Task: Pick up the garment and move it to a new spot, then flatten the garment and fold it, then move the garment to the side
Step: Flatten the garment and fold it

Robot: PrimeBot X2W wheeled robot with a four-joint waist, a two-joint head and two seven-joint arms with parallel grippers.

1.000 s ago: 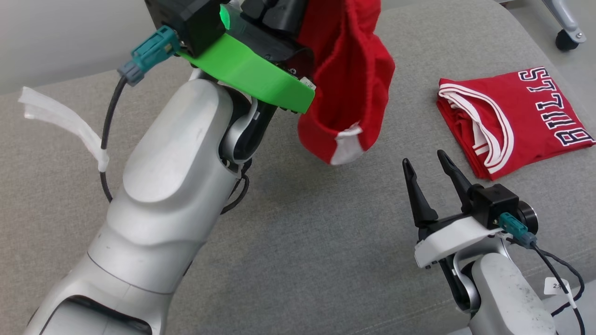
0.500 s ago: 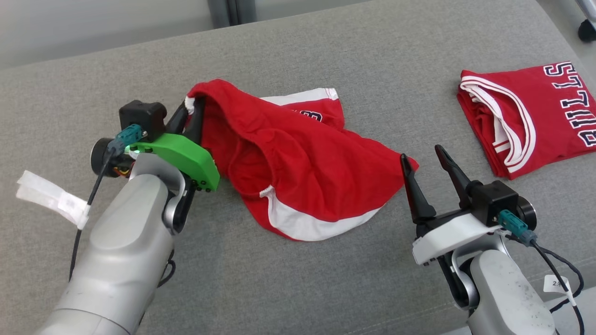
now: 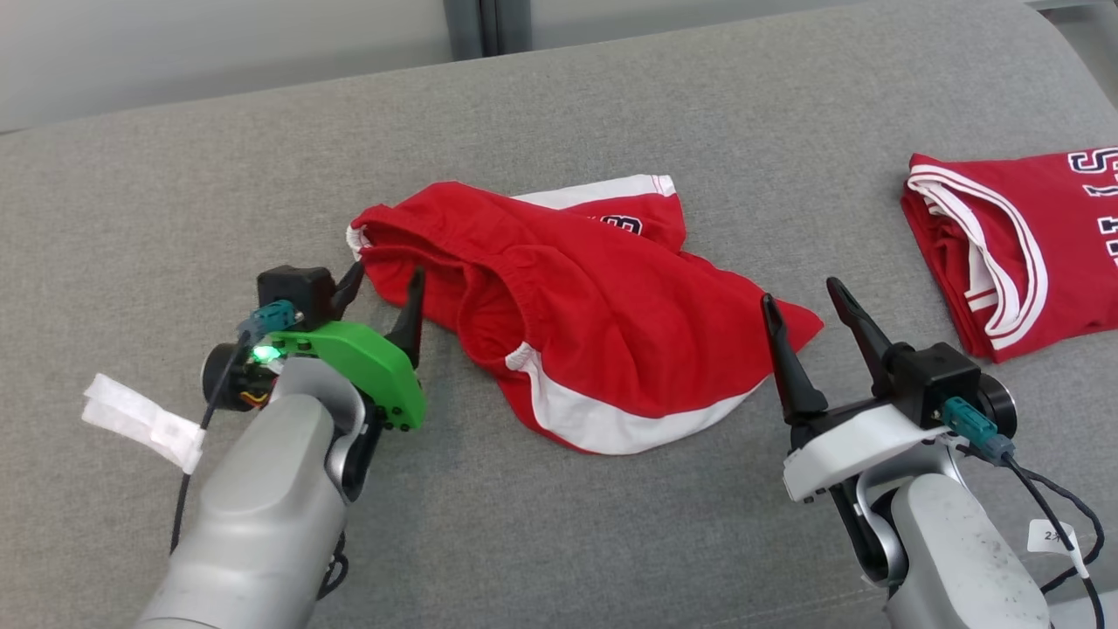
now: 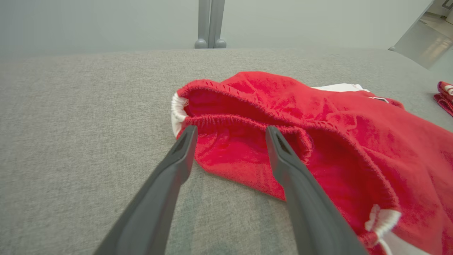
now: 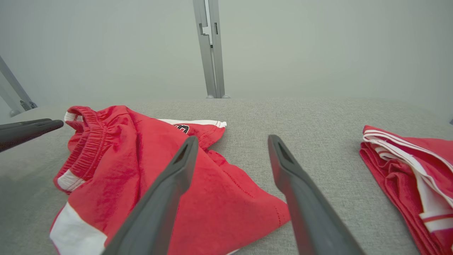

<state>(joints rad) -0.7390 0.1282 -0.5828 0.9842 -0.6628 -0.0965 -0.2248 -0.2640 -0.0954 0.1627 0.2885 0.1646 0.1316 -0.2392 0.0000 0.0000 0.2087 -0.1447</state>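
**Desk:** What sits nearest the lens?

**Caption:** The left gripper [image 3: 388,271], mounted on a green bracket [image 3: 371,376]; its dark fingers are spread wide with nothing clamped between them; the tips sit at the elastic waistband [image 4: 226,122] of the red shorts [image 3: 603,332]; whether they touch the cloth cannot be told.

**Desk:** And the other arm?

**Caption:** The right gripper [image 3: 799,291] is likewise spread wide and empty; its left finger stands in front of the pointed hem corner at the shorts' right end.

**Desk:** Where is the garment itself?

**Caption:** Crumpled on the grey cushion [image 3: 611,105], between the two grippers (broad white stripe toward the robot, a white-edged leg with dark lettering toward the back); off to the right, apart from the shorts, lies a folded red jersey [image 3: 1022,253] with white trim and dark letters; beyond the cushion's far edge a grey metal post [image 5: 210,49] rises against a pale wall [image 5: 318,42].
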